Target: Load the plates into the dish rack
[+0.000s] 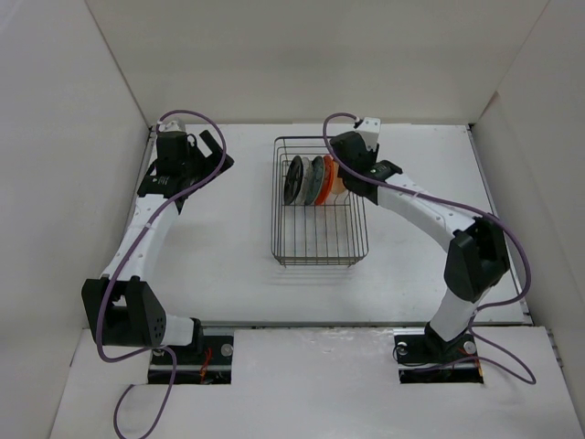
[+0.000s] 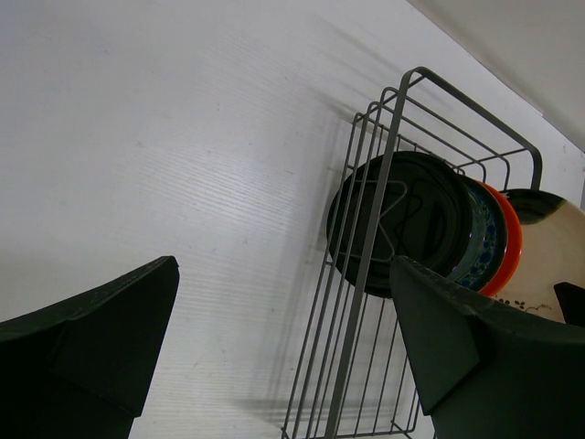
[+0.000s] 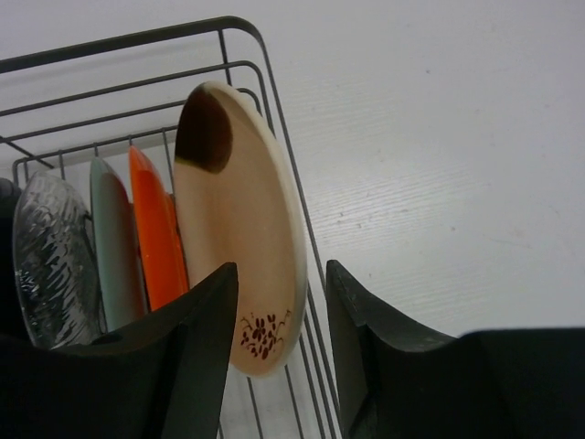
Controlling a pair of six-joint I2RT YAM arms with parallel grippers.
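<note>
Right gripper (image 3: 281, 274) jaws half-spread astride the cream plate (image 3: 242, 201), gap showing, so not clamped; it stands in the dish rack (image 3: 119, 41) beside the orange plate (image 3: 155, 229), so loading looks finished and the next move is to back straight out; left gripper (image 2: 283, 265) spread, empty, left of the rack.

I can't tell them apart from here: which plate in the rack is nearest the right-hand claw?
The cream plate with the brown patch, at the end of the row: it stands between the right gripper's fingers. The orange plate is next.
</note>
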